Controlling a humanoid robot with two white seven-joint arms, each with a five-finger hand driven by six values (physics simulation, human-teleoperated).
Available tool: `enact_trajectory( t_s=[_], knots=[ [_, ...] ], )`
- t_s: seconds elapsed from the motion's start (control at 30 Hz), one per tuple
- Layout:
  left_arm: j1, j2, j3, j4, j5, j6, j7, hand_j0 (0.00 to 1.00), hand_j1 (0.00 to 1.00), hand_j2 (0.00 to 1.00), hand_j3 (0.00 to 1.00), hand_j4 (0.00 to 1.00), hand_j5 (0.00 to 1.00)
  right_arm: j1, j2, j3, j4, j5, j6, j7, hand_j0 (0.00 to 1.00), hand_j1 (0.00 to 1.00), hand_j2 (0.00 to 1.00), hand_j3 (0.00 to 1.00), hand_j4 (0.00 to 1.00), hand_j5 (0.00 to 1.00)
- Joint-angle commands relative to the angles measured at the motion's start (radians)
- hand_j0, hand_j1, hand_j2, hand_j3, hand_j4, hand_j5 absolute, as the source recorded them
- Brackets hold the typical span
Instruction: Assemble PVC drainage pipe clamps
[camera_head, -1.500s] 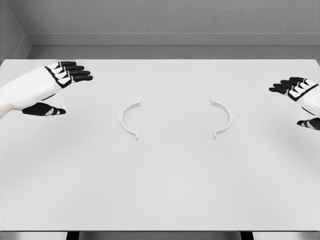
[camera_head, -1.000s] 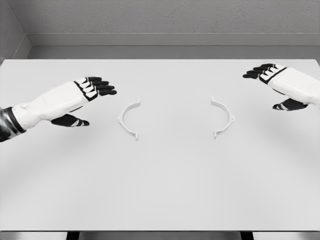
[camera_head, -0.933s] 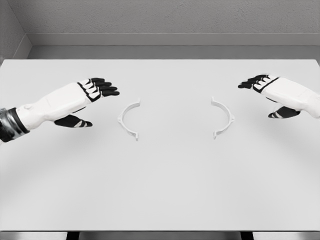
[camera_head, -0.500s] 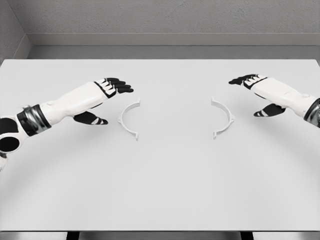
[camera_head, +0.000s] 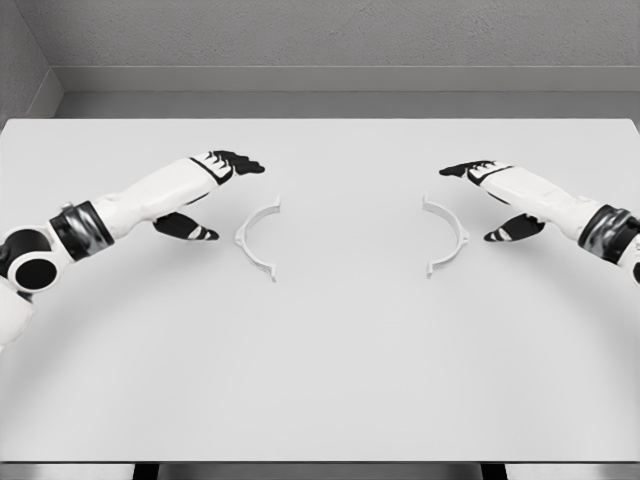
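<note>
Left hand (camera_head: 205, 178) had fingers (camera_head: 240, 162) extended, gripping nothing, near the left clamp half (camera_head: 258, 238). Right hand (camera_head: 497, 186) likewise open-fingered near the right clamp half (camera_head: 446, 235) (halves well apart, flat on the white tabletop (camera_head: 330, 360)).

A white table (camera_head: 320, 380) fills most of the frame, with a grey wall (camera_head: 340, 35) along the top. Two white half-ring clamp pieces lie near the middle, well apart, their open sides facing each other: the left clamp half (camera_head: 258, 238) and the right clamp half (camera_head: 446, 235). The left hand (camera_head: 205, 190) hovers just left of its piece, fingers extended, holding nothing. The right hand (camera_head: 495, 195) hovers just right of the other piece, likewise spread and empty.
</note>
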Motion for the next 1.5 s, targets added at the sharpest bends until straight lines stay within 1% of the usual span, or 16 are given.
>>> enact_trajectory(
  t_s=[0.0,0.07,0.13,0.2,0.3,0.33,0.53,0.77,0.87,1.2,1.27,1.47],
  knots=[
    [-0.002,-0.023,0.001,0.038,0.006,0.001,-0.008,1.0,1.0,1.0,1.0,1.0,1.0,0.0,0.007,0.0,0.004,-0.006,0.003,0.0,1.0,1.0,1.0,1.0,1.0,1.0],
    [-0.018,-0.054,0.001,0.077,-0.003,0.001,-0.008,1.0,1.0,1.0,1.0,1.0,1.0,0.0,0.009,0.0,0.004,-0.006,0.003,0.0,1.0,1.0,1.0,1.0,1.0,1.0],
    [-0.02,-0.055,0.001,0.077,-0.008,0.001,-0.008,1.0,1.0,1.0,1.0,1.0,1.0,0.0,0.009,0.0,0.007,-0.006,0.003,0.0,1.0,1.0,1.0,1.0,1.0,1.0],
    [-0.026,-0.062,-0.01,0.091,-0.008,0.001,-0.008,1.0,1.0,1.0,1.0,1.0,1.0,-0.012,0.01,0.0,0.036,-0.006,0.003,0.0,1.0,1.0,1.0,1.0,1.0,1.0],
    [-0.031,-0.069,-0.012,0.103,-0.008,0.001,-0.008,1.0,1.0,1.0,1.0,1.0,1.0,-0.021,0.023,0.002,0.052,-0.004,0.003,0.0,1.0,1.0,1.0,1.0,1.0,1.0],
    [-0.031,-0.069,-0.013,0.104,-0.008,0.001,-0.008,1.0,1.0,1.0,1.0,1.0,1.0,-0.028,0.026,0.002,0.069,0.007,0.003,0.0,1.0,1.0,1.0,1.0,1.0,1.0],
    [-0.051,-0.117,-0.019,0.193,-0.009,0.001,-0.008,1.0,1.0,1.0,1.0,1.0,1.0,-0.037,0.033,0.002,0.084,0.01,0.003,0.0,1.0,1.0,1.0,1.0,1.0,1.0],
    [-0.064,-0.128,-0.019,0.246,-0.009,0.001,-0.008,1.0,1.0,1.0,1.0,1.0,1.0,-0.043,0.046,0.003,0.093,0.011,0.003,0.0,1.0,1.0,1.0,1.0,1.0,1.0],
    [-0.071,-0.128,-0.019,0.265,-0.009,0.001,-0.008,1.0,1.0,1.0,1.0,1.0,1.0,-0.058,0.052,0.017,0.112,0.013,0.003,0.0,1.0,1.0,1.0,1.0,1.0,1.0],
    [-0.078,-0.158,-0.019,0.282,-0.009,0.001,-0.008,1.0,1.0,1.0,1.0,1.0,1.0,-0.064,0.053,0.032,0.121,0.011,0.003,0.0,1.0,1.0,1.0,1.0,1.0,1.0],
    [-0.078,-0.164,-0.019,0.284,-0.009,0.001,-0.008,1.0,1.0,1.0,1.0,1.0,1.0,-0.064,0.067,0.032,0.121,0.011,0.003,0.0,1.0,1.0,1.0,1.0,1.0,1.0],
    [-0.08,-0.187,-0.019,0.285,-0.025,0.001,-0.008,1.0,1.0,1.0,1.0,1.0,1.0,-0.066,0.073,0.038,0.121,0.011,0.003,0.0,1.0,1.0,1.0,1.0,1.0,1.0]
  ],
)
